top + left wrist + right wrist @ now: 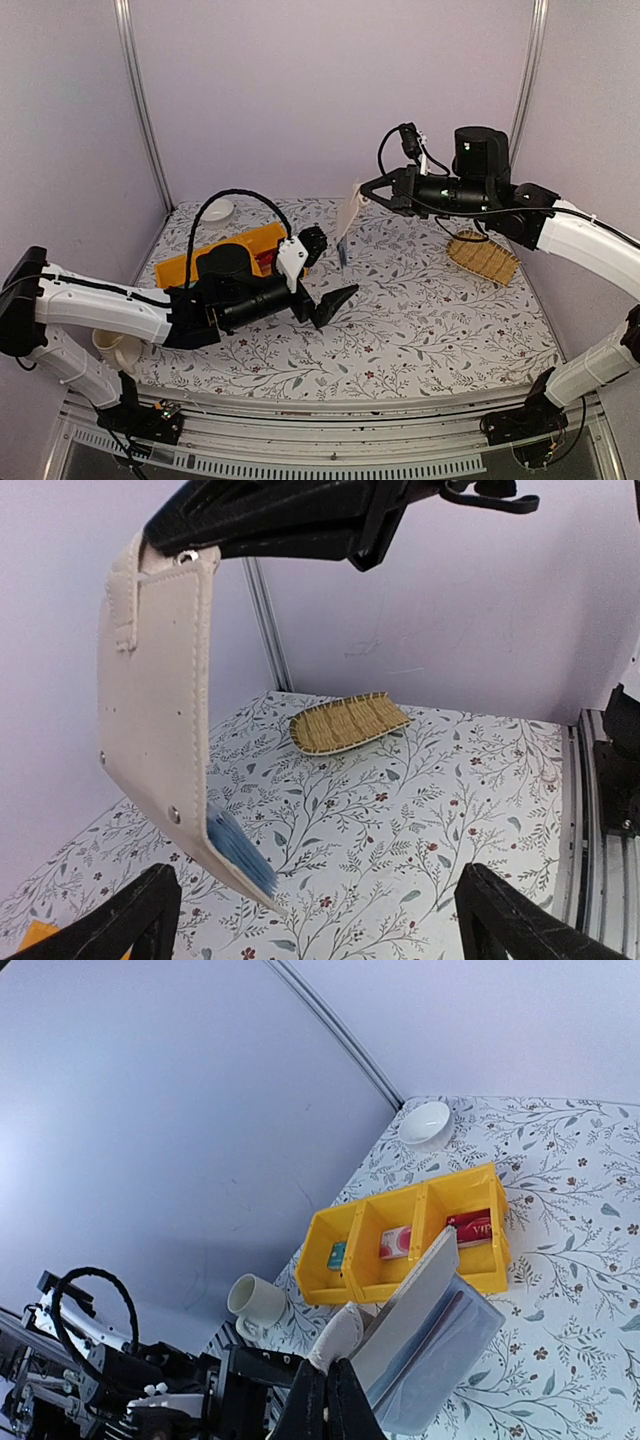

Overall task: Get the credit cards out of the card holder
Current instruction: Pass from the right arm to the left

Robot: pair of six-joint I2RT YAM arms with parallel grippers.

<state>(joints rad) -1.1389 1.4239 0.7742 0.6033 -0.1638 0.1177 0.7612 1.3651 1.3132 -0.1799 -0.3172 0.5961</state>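
Above the worktop (pixel 430 320), right of the bin (pixel 180 268), our right jaws pinch the hanging holder (pixel 347 210); left jaws spread wide, nearer the bin. Three cards (pixel 397 1242) lie in the bin; we should meet the holder's open edge squarely

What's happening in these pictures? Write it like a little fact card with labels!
Right pincer: shut on the top of the card holder, holding it up off the table
Card holder: hangs down, blue leaves poking out at the bottom
Left pincer: open, empty, low beside the card holder
Yellow bin: three sections, holding a teal card, pink card, red card
Cards inside card holder: cannot tell
Also around: straw basket, white bowl, mug
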